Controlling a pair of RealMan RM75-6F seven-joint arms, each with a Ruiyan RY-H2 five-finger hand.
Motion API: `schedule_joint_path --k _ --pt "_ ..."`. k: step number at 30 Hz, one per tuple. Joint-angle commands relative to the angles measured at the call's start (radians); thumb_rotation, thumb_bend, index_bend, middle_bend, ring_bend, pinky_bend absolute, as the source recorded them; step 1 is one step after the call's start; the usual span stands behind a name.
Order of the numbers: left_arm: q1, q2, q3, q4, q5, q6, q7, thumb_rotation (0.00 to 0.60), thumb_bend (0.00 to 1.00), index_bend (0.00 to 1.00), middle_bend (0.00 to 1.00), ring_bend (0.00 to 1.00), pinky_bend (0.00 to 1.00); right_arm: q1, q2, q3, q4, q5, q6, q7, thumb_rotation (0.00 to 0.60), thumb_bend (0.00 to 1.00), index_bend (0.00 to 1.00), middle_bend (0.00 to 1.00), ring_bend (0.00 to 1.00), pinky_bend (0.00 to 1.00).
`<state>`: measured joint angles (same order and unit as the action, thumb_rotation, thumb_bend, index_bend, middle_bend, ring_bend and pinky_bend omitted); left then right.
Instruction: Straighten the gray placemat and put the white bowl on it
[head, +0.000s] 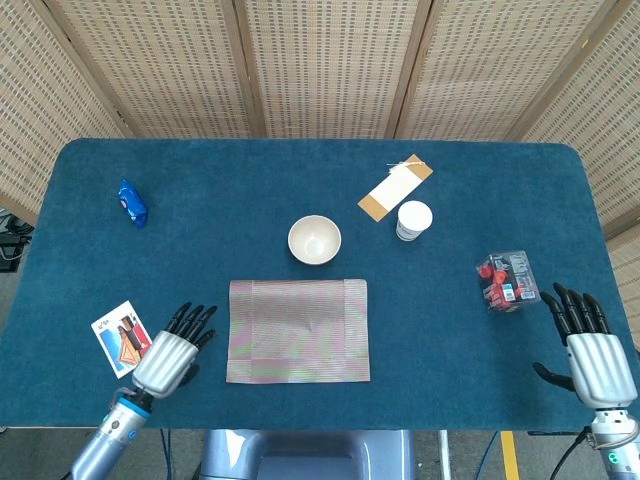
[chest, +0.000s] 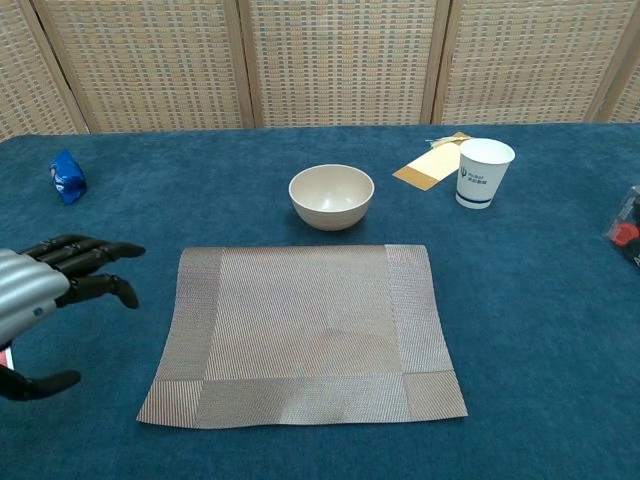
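Note:
The gray placemat (head: 298, 330) (chest: 303, 333) lies flat near the table's front edge, slightly skewed. Just behind it stands the white bowl (head: 314, 240) (chest: 331, 195), upright and empty. My left hand (head: 172, 352) (chest: 45, 285) hovers open a little to the left of the placemat, fingers spread and pointing toward it, touching nothing. At the front right corner my right hand (head: 585, 345) is open as well, far from both objects and absent from the chest view.
A white paper cup (head: 413, 220) (chest: 484, 172) and a tan card (head: 396, 187) sit back right. A red packaged item (head: 507, 280) lies near my right hand. A blue packet (head: 132, 203) is far left, and a picture card (head: 122, 338) lies beside my left hand.

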<state>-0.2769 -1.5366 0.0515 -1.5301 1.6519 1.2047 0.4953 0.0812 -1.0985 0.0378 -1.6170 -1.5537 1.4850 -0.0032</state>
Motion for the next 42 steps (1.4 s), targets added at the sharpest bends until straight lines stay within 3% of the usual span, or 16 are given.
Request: schedule_joint_path --k 1,16,23,29,42 --pt "-0.008 -0.033 0.013 0.01 -0.007 -0.021 0.027 0.6 0.27 0.23 0.0 0.0 0.0 0.0 0.001 0.0 0.0 0.0 0.0 0.003 0.6 0.04 0.1 0.0 0.0 0.0" --pt "-0.024 -0.145 0.025 0.068 -0.023 -0.051 0.067 0.6 0.27 0.26 0.0 0.0 0.0 -0.005 0.007 0.007 0.001 0.0 0.015 0.029 0.6 0.05 0.1 0.0 0.0 0.0" --pt "-0.026 -0.175 0.027 0.093 -0.027 -0.047 0.079 0.6 0.28 0.33 0.0 0.0 0.0 -0.006 0.01 0.012 -0.002 0.005 0.018 0.041 0.6 0.04 0.1 0.0 0.0 0.0" --pt "-0.027 -0.203 0.025 0.121 -0.017 -0.027 0.071 0.6 0.37 0.41 0.0 0.0 0.0 -0.007 0.014 0.011 -0.005 -0.001 0.023 0.049 0.6 0.04 0.1 0.0 0.0 0.0" --pt "-0.03 -0.227 0.022 0.155 -0.019 -0.009 0.05 0.6 0.52 0.47 0.0 0.0 0.0 -0.008 0.012 0.008 -0.004 -0.008 0.023 0.05 0.6 0.04 0.1 0.0 0.0 0.0"
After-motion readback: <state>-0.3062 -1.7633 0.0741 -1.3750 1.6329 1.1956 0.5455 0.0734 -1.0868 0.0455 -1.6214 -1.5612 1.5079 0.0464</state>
